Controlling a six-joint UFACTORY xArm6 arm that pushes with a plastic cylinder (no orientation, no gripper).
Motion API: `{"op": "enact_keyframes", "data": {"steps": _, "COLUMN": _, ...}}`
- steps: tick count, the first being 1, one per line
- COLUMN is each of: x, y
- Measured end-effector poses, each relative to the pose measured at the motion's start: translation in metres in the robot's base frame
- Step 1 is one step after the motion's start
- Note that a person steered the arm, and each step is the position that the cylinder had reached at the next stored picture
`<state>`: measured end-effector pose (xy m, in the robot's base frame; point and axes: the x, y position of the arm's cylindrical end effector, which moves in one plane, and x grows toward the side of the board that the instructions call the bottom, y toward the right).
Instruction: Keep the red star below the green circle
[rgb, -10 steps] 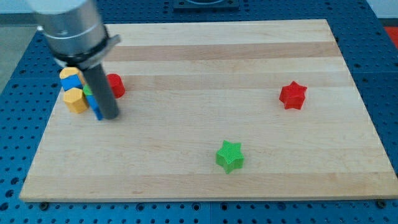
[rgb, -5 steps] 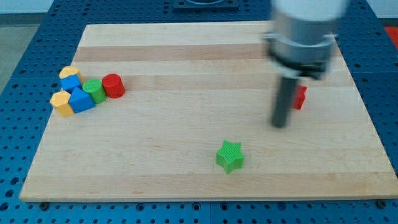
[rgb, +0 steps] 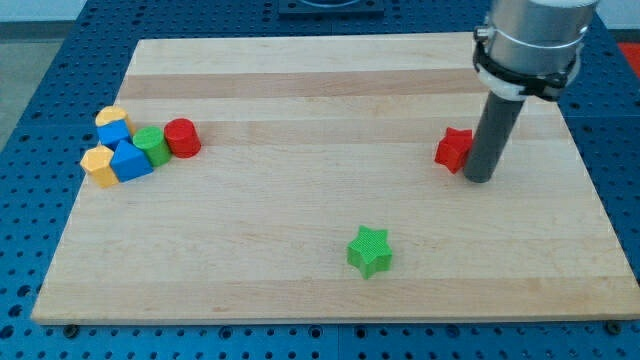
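The red star (rgb: 454, 150) lies at the view's right, partly hidden behind my rod. My tip (rgb: 479, 178) rests on the board against the star's right side. The green circle (rgb: 152, 145) sits far off at the view's left, in a cluster of blocks, at about the same height as the star.
The cluster at the left holds a red circle (rgb: 182, 137), a blue block (rgb: 130, 160), a yellow block (rgb: 99, 165) and a yellow and blue pair (rgb: 112, 124). A green star (rgb: 370, 251) lies near the bottom centre. The wooden board (rgb: 330, 80) has blue pegboard around it.
My rod swept from the left cluster across to the right. It now touches the red star, which has shifted slightly to the left. The blue triangle and yellow hexagon were nudged left a little.
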<state>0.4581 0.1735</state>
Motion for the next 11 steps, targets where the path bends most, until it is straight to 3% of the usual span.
{"op": "enact_keyframes", "data": {"steps": 1, "x": -0.027, "y": 0.004}}
{"op": "enact_keyframes", "data": {"steps": 3, "x": -0.031, "y": -0.066}}
{"op": "enact_keyframes", "data": {"steps": 5, "x": -0.085, "y": -0.038}}
{"op": "enact_keyframes", "data": {"steps": 6, "x": -0.089, "y": -0.056}}
{"op": "enact_keyframes", "data": {"steps": 9, "x": 0.008, "y": -0.105}}
{"op": "enact_keyframes", "data": {"steps": 11, "x": -0.011, "y": -0.126}}
